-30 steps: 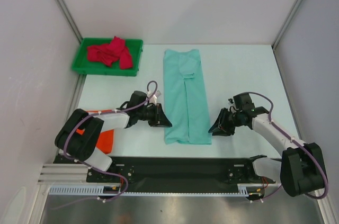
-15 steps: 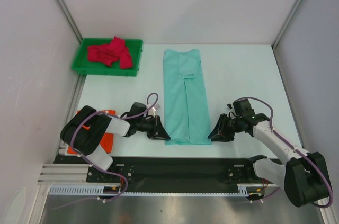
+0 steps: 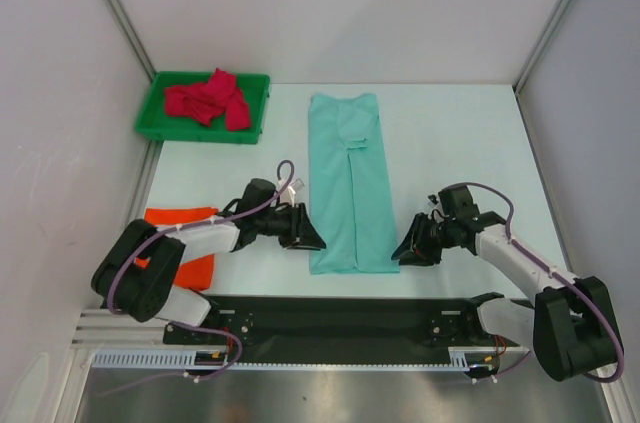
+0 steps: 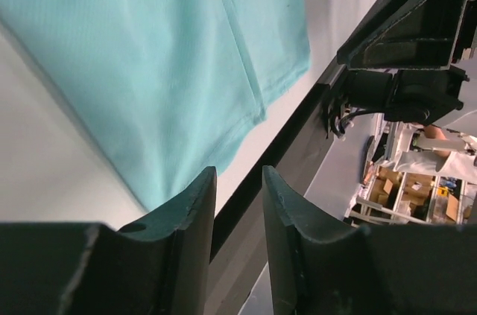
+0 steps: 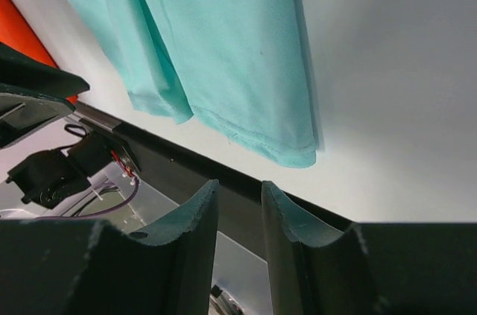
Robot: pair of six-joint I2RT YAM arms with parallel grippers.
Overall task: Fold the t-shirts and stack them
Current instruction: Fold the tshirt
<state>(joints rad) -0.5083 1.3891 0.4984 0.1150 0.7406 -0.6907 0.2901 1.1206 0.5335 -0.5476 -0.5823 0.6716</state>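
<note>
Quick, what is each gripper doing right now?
Left gripper: nearly shut, holding nothing, beside the mint green cloth t-shirt.
Right gripper: nearly shut, holding nothing, beside the same shirt.

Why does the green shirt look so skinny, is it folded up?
Folded. The mint green t-shirt lies as a long narrow strip, its sides turned in and meeting along a line down the middle.

Evenly and brightly lit from overhead, with no glare. Soft, short shadows under both arms on the white desk point(image 3: 450, 133). Sharp overhead view. In both wrist views, dark and slightly blurred near each pincer's fingers; crisp cloth weave beyond them; background clutter past the left pincer point(image 4: 238, 203) soft.
</note>
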